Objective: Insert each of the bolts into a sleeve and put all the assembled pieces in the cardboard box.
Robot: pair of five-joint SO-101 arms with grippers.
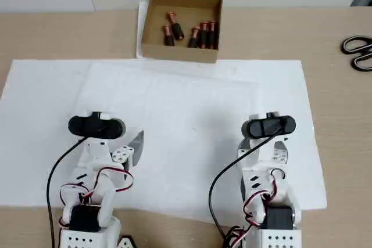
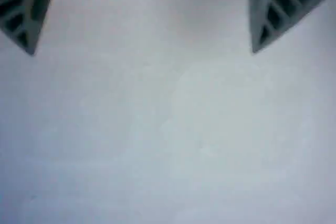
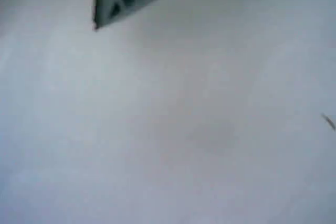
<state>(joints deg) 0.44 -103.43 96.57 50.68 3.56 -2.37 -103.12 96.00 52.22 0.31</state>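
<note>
The left gripper [image 2: 142,17] holds its grey ribbed fingertips [image 2: 26,17] wide apart over the white paper sheet [image 1: 192,120]; how far the right gripper [image 1: 271,142] is open cannot be told. Both sit low in the high view, well apart from the square brown cardboard box [image 1: 180,55] at the upper middle, where five short cylindrical pieces [image 1: 203,35] lie, copper-coloured at one end and black at the other.

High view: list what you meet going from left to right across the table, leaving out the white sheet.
one arm → cardboard box → other arm → scissors
</note>
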